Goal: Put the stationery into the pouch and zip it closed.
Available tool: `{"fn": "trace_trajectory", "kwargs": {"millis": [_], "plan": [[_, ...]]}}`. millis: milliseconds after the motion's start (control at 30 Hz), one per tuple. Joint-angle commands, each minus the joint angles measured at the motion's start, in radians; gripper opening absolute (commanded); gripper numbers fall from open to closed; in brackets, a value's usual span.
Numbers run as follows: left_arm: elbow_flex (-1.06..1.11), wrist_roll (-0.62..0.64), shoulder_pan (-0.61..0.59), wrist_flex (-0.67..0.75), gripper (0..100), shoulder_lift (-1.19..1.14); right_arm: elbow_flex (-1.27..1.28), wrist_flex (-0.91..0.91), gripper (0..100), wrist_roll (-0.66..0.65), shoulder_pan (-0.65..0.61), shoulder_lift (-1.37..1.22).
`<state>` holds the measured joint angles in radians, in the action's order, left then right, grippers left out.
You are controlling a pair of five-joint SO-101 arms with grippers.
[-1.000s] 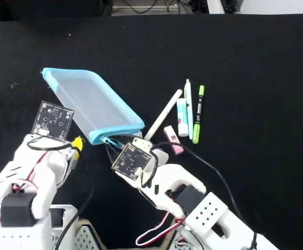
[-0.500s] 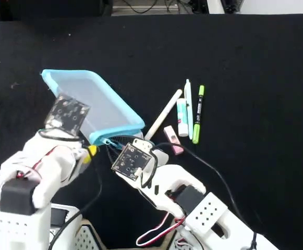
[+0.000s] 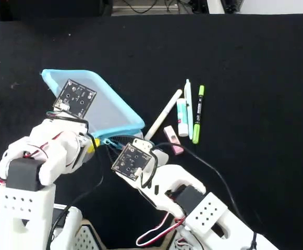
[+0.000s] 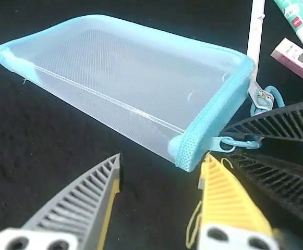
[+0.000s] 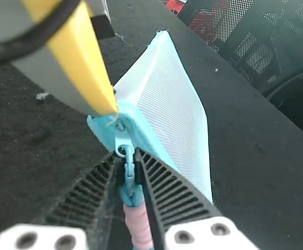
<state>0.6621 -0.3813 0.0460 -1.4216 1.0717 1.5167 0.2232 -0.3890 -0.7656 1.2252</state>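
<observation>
The right gripper is clamped on the zip pull, likely to work the zip. The left gripper is spread wide at the corner of the pouch, probably to brace it. The pens lie beside the pouch, not yet inside.

I work on a table covered in matte black cloth, flecked here and there with pale lint, which fills the high view from near edge to far edge under soft, even light. Past its far edge lies a strip of pale floor with black cables looped over it, a white panel to the far right and a dark bulk to the far left. From my right wrist, beyond the cloth's edge, I see a dark mesh panel like a chair back, with something red beside it.
</observation>
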Motion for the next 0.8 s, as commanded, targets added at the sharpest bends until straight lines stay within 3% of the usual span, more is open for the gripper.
{"fn": "trace_trajectory", "kwargs": {"millis": [0, 367, 767], "plan": [[-0.013, 0.023, 0.015, 0.017, 25, -0.009, -0.010, -0.028, 1.1, 0.011, -0.011, 0.022], [0.071, 0.124, 0.015, 0.106, 25, -0.009, -0.010, -0.028, 1.1, 0.011, -0.011, 0.022], [0.120, 0.124, 0.005, 0.167, 23, -0.002, -0.008, -0.028, 1.1, 0.011, -0.009, 0.022]]}}
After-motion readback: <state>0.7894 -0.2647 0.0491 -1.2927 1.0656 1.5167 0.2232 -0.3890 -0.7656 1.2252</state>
